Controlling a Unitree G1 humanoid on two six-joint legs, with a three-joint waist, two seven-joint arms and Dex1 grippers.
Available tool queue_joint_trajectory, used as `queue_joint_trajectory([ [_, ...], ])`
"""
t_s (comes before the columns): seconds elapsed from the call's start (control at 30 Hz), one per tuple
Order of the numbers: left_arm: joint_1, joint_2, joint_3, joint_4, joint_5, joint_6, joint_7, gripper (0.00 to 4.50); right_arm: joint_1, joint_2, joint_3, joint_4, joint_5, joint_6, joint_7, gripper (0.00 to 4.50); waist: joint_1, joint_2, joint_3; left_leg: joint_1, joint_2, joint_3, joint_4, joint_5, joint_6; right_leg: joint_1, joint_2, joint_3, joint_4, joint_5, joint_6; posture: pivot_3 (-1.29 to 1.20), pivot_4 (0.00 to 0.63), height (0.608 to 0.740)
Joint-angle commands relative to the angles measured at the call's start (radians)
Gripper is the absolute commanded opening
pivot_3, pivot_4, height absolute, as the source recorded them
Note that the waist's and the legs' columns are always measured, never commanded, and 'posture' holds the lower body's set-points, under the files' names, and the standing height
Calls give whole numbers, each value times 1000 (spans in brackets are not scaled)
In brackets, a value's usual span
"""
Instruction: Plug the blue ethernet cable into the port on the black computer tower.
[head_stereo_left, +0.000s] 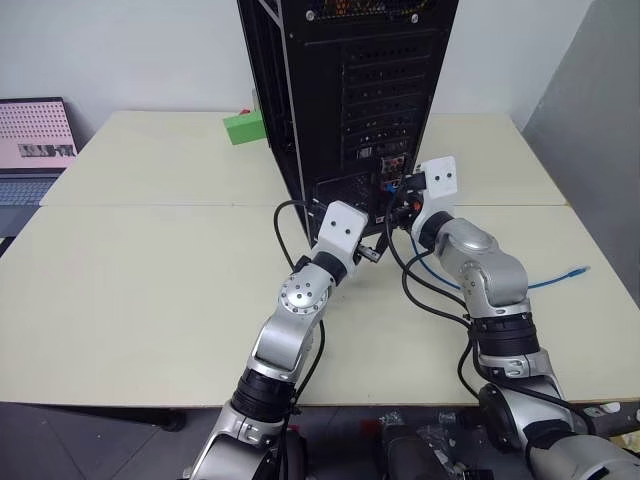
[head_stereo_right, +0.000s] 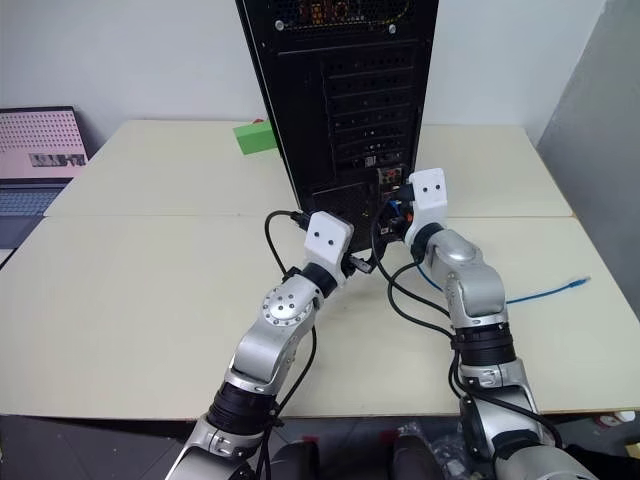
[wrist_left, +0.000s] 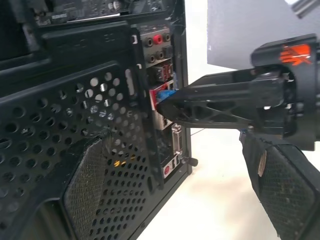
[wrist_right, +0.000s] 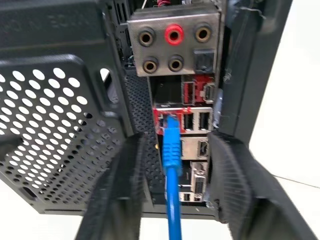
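Note:
The black computer tower (head_stereo_left: 370, 90) stands upright at the back middle of the table, rear panel facing me. The blue ethernet cable (wrist_right: 172, 150) has its plug seated in the port (wrist_right: 169, 121) among the rear connectors. Its far end lies on the table at the right (head_stereo_left: 572, 271). My right gripper (wrist_right: 177, 141) is at the panel and open, a finger on each side of the cable and neither one touching it. My left gripper (head_stereo_left: 372, 255) is open and empty, low beside the tower's perforated rear, to the left of the right gripper.
A green block (head_stereo_left: 243, 127) sits on the table (head_stereo_left: 150, 280) left of the tower. A laptop (head_stereo_left: 35, 140) stands past the table's left edge. A grey panel (head_stereo_left: 600, 120) rises at the right. Black arm cables (head_stereo_left: 420, 290) loop over the table between the arms.

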Motion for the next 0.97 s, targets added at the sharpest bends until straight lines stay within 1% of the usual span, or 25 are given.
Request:
queue_joint_trajectory([
  [0.03,-3,5,11,-31,5,-16,0,4357,6,-31,-19,-58,19,-3,36,3227,0,0,0,0,0,0,0,0,0,0,0,0,0,0,0,0,150,740],
  [0.23,4,42,28,-72,-10,17,-30,4357,59,-104,-24,-165,42,36,96,4395,3,0,0,-1,0,0,0,0,0,-1,0,0,0,0,0,0,150,740],
  [0.27,5,52,33,-86,-15,33,-37,4357,70,-123,-31,-190,51,46,107,4472,3,0,0,-2,0,0,0,0,0,-1,0,0,0,0,0,0,150,740],
  [0.37,15,112,60,-151,-41,116,-91,4357,119,-207,-62,-287,105,82,183,4472,5,0,0,-2,0,0,0,0,0,-1,0,-1,0,0,0,0,150,740],
  [0.5,30,184,99,-232,-100,195,-164,4357,158,-265,-91,-346,182,99,268,4472,4,0,0,-2,0,0,0,0,0,-2,0,-1,0,0,0,0,150,740],
  [0.57,41,246,137,-293,-154,261,-226,4357,193,-313,-116,-358,216,57,354,4472,4,0,0,-2,0,-1,0,0,0,-2,0,-1,0,0,0,0,150,740],
  [0.6,51,295,145,-324,-176,283,-275,4357,215,-341,-130,-364,236,34,406,4472,6,0,0,-2,0,-1,0,0,0,-2,0,-1,0,0,0,0,150,740],
  [0.67,74,372,172,-370,-217,300,-342,4357,245,-382,-150,-367,260,7,465,4472,6,0,0,-2,0,-1,0,0,0,-2,0,-1,-1,0,0,0,150,740],
  [0.73,98,427,216,-400,-265,321,-382,4357,268,-421,-168,-360,275,-16,506,4472,6,0,1,-2,0,-1,0,0,0,-2,0,-1,-1,0,0,0,150,740],
  [0.9,146,498,298,-449,-370,363,-443,4357,296,-471,-188,-360,300,-27,551,4472,6,0,1,-2,0,-1,0,0,0,-1,0,-1,-1,0,0,0,150,740],
  [0.97,182,542,354,-473,-426,376,-487,4357,308,-498,-203,-338,302,-46,585,4472,6,-1,1,-2,0,-1,0,0,0,-1,0,-1,-1,0,0,0,150,740],
])
